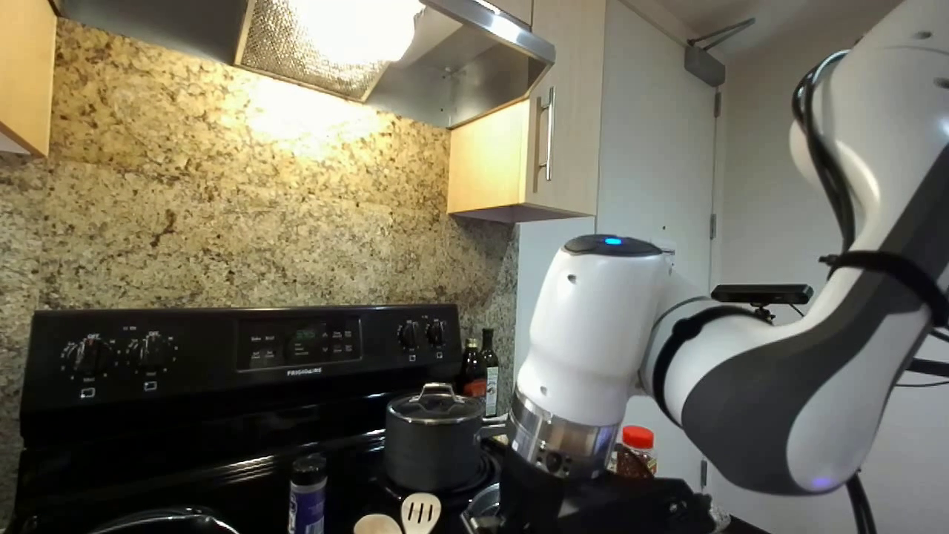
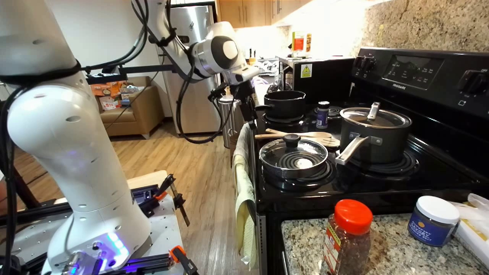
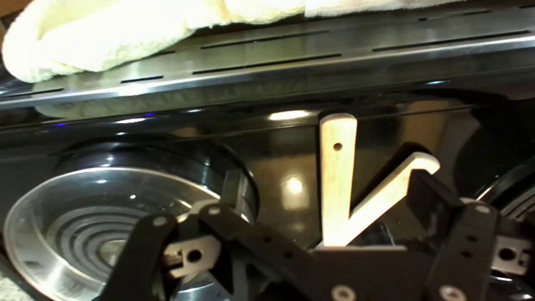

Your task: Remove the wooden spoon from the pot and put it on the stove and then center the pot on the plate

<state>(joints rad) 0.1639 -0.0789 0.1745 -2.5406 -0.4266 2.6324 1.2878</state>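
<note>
Wrist view, left to right: glass lid [image 3: 100, 200]; your gripper [image 3: 330, 186], spread wide, empty; wooden spoon [image 3: 336, 179] on the stove [image 3: 273, 175], handle framed in the gap. Likely light, stiff, smooth; grip near its holed end, clear of the slotted utensil [image 3: 384, 196] crossing it.

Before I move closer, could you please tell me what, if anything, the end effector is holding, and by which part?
Nothing is held: the end effector stands open, its fingers apart, and the wooden spoon lies ungripped on the stove.
</note>
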